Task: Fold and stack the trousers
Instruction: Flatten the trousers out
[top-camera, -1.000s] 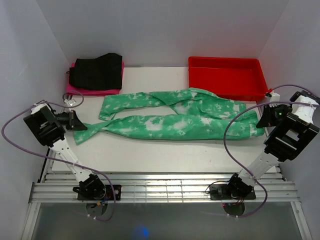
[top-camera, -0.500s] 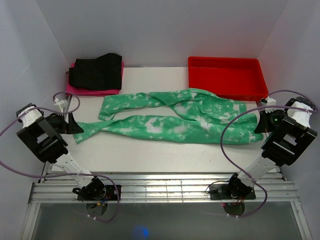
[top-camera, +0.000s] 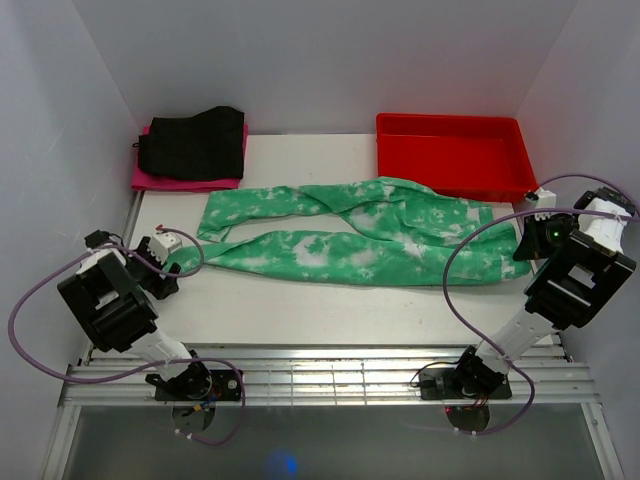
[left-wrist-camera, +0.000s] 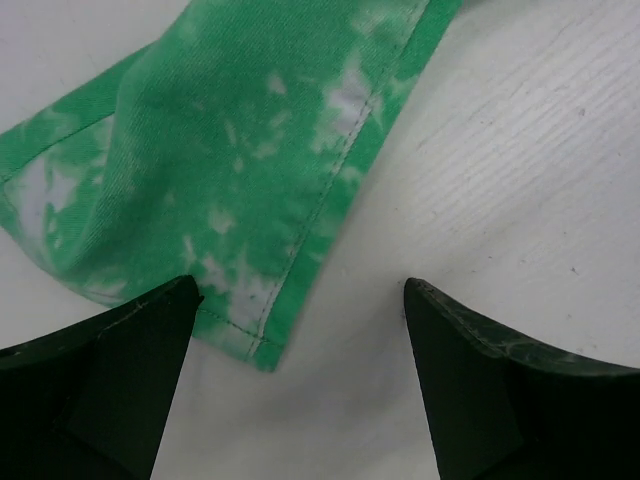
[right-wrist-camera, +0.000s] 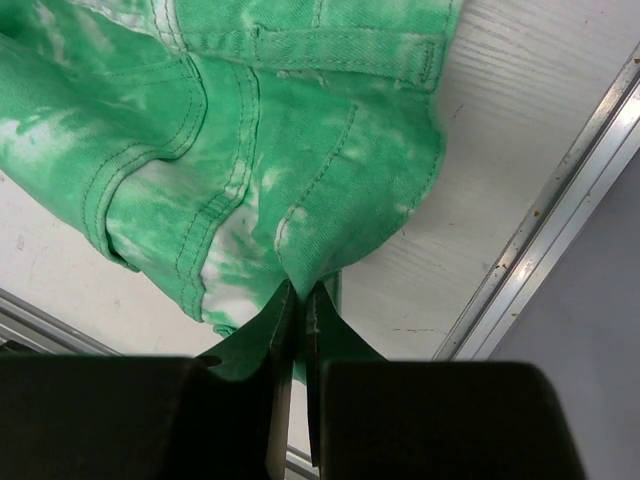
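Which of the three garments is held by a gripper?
The bright green tie-dye fabric trousers: the right gripper pinches their waist end. The black garment and pink garment beneath lie untouched.

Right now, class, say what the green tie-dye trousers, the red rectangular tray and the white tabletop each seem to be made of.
Green tie-dye trousers: likely woven cotton, perhaps denim-like twill, matte; fine weave and double-stitched seams show. Red rectangular tray: probably moulded plastic, smooth with a slight sheen and rounded rim. White tabletop: apparently painted or laminated wood; fine grain lines show.

Likely lab: white-walled robot enclosure (top-camera: 320, 60)
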